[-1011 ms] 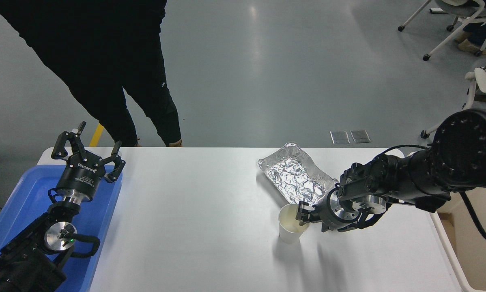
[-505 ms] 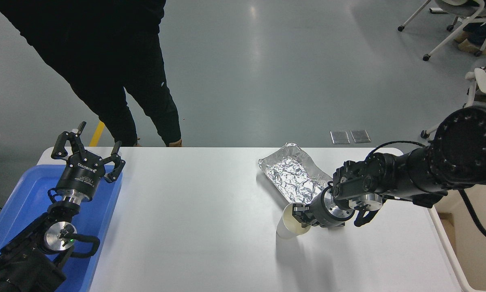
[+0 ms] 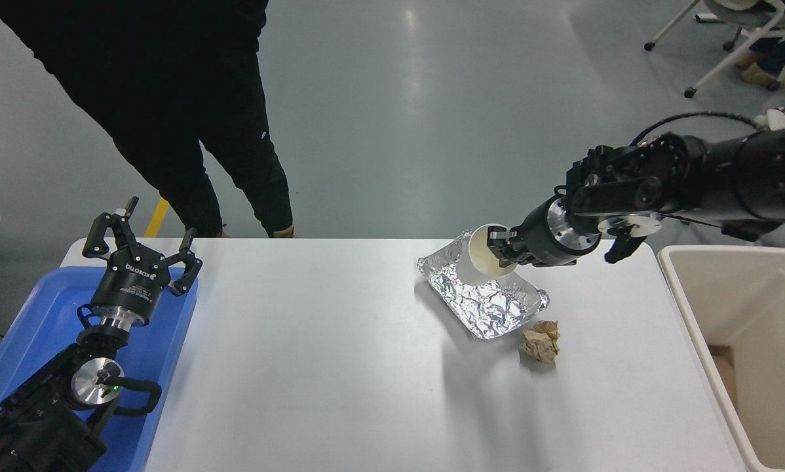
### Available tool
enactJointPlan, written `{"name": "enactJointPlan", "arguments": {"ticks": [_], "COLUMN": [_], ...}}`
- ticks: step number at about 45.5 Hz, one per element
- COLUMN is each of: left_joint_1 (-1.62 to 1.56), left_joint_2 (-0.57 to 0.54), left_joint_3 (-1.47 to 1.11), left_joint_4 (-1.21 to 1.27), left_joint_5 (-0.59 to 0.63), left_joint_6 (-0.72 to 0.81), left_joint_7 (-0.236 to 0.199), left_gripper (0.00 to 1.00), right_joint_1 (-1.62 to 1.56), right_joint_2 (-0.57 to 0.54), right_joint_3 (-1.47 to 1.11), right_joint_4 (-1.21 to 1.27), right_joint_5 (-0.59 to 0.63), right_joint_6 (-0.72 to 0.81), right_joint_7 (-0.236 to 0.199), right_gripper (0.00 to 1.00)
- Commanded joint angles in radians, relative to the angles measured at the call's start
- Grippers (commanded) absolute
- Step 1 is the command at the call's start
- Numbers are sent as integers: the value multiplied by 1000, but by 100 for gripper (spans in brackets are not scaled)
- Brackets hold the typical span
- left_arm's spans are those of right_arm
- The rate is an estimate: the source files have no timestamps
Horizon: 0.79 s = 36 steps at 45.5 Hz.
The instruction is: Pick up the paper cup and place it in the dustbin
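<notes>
Two black arms reached over the white tabletop (image 3: 340, 367). The right end effector (image 3: 502, 252) gripped the paper cup (image 3: 481, 262) by its rim, tilted above the foil tray (image 3: 481, 298) (dustbin (image 3: 687, 308) at far right). The left end effector (image 3: 140, 246) sat spread wide over the blue tray (image 3: 32, 328).

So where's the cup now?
The cup is up off the table, tipped sideways in the right gripper, over the foil tray right of centre; the dustbin is further right.
</notes>
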Motion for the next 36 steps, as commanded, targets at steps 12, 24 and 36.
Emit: {"name": "enactJointPlan", "arguments": {"ticks": [12,24,36], "left_joint_1": [0,0,0], "left_joint_2": [1,1,0], "left_joint_3": [0,0,0], "left_joint_4": [0,0,0], "left_joint_5": [0,0,0], "left_joint_6": [1,1,1], "left_joint_7": [0,0,0], "left_gripper": [98,98,98], "right_joint_1": [226,162,-223], "right_joint_2": [-185,-203,-205], "right_joint_3": [2,-12,-14], "right_joint_4": [9,-31,-512], "right_joint_5": [-2,-25,-3], "right_joint_6": [112,89,91], "right_joint_7": [0,0,-5], "right_gripper": [0,0,0]}}
